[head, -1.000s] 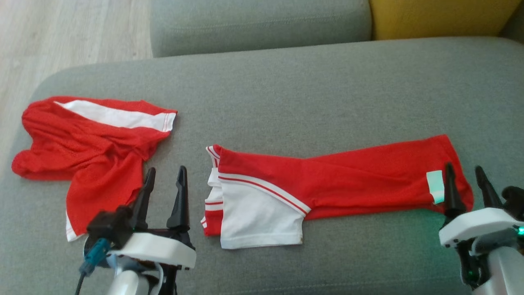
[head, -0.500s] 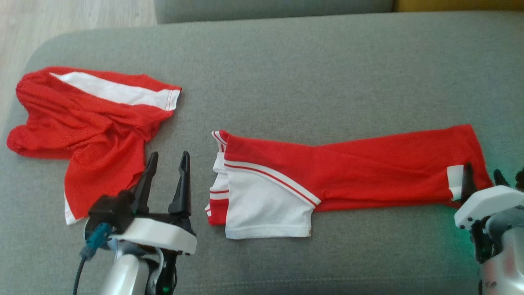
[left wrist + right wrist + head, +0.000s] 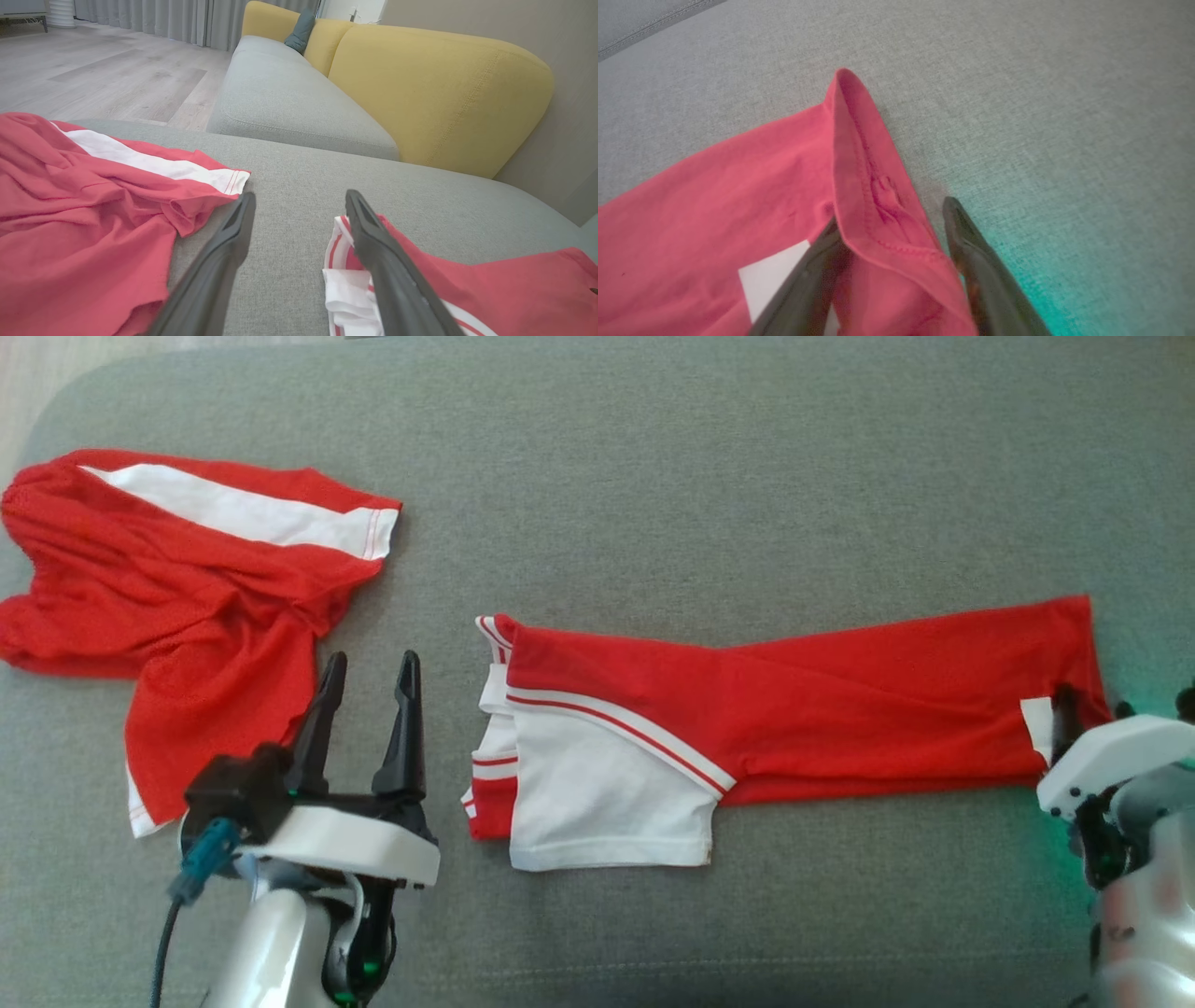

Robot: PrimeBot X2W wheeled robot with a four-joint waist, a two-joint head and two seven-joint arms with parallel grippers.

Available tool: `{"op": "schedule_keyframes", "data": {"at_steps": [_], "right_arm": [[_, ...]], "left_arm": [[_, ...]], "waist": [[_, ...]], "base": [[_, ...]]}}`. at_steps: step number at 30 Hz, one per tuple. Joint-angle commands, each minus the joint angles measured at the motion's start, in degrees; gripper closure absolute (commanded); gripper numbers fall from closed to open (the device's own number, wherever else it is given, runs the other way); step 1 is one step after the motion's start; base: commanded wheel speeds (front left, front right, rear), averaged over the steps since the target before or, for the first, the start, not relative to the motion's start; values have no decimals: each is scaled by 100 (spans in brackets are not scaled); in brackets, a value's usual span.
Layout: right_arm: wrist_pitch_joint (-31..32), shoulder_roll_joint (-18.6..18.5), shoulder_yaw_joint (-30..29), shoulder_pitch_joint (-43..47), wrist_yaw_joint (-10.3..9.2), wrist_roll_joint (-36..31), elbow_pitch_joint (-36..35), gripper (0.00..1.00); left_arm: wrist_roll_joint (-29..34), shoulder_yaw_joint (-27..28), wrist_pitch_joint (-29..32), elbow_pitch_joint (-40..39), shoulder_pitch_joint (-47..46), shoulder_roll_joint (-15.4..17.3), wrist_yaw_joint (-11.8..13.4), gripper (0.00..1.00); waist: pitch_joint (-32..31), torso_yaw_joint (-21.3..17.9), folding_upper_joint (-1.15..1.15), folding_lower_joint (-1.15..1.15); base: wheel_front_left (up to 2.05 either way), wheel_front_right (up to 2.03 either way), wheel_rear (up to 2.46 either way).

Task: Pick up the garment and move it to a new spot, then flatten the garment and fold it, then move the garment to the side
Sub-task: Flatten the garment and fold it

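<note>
The garment (image 3: 794, 709), a red shirt folded into a long strip with a white sleeve at its left end, lies flat on the grey sofa seat (image 3: 700, 504). My right gripper (image 3: 1092, 705) is at the strip's right end. In the right wrist view this gripper (image 3: 892, 214) is open, and its fingers straddle the raised red hem (image 3: 878, 186) beside a white label (image 3: 775, 275). My left gripper (image 3: 372, 661) is open just left of the white sleeve, with nothing between its fingers (image 3: 233, 242); bare grey seat lies between its right finger and the sleeve's edge (image 3: 345, 289).
A second red garment (image 3: 187, 597) with a white stripe lies crumpled at the seat's left end, close to my left gripper. Yellow back cushions (image 3: 439, 93) and another grey seat (image 3: 289, 102) stand beyond. Wooden floor (image 3: 93, 70) lies past the left edge.
The head camera has tilted down, so the whole picture has shifted. My right gripper has sunk lower onto the garment's right end. My left gripper holds its place.
</note>
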Motion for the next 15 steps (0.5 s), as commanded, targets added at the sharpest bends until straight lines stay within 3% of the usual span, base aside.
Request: {"op": "schedule_keyframes", "data": {"at_steps": [1,9,15], "right_arm": [[83,24,188,-88,-5,82,-46,100],[-77,-224,176,-54,-5,128,-206,100],[-432,-610,-395,15,-5,-788,-534,100]], "left_arm": [[35,219,-51,-173,-290,-3,6,0],[26,334,-51,-139,-297,-3,3,0],[-47,306,-51,-145,-232,-4,24,0]], "waist": [[-4,-25,0,0],[-123,-127,0,0],[-344,-159,0,0]], "base": [[0,0,0],[0,0,0],[0,0,0]]}}
